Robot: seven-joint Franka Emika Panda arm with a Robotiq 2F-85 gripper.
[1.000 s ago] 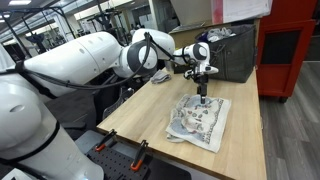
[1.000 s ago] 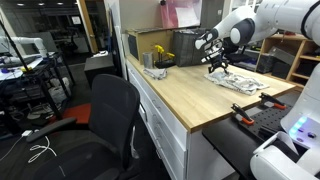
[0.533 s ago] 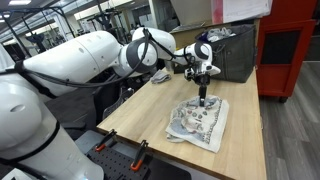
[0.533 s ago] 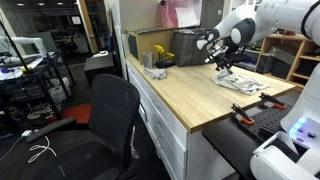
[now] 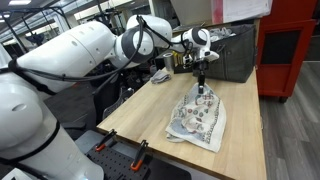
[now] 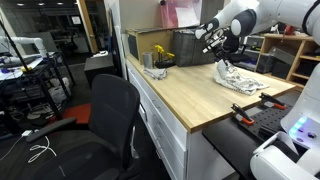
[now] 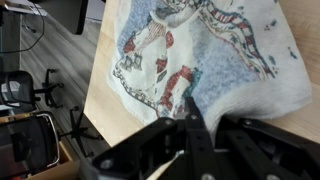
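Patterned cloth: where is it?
In an exterior view the patterned cloth lies on the table near the dark bin, one edge pinched by the gripper.

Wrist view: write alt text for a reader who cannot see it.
The gripper pinches a raised fold of a white cloth printed in red and blue. The cloth lies on a wooden table, with office chairs on the floor beyond its edge.

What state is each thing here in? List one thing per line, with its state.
gripper: jaws shut on the cloth.
cloth: one end pinched and raised, the rest crumpled on the table.
table: upright, bearing the cloth.
dark bin: upright at the table's far end.
office chair: upright, unoccupied.
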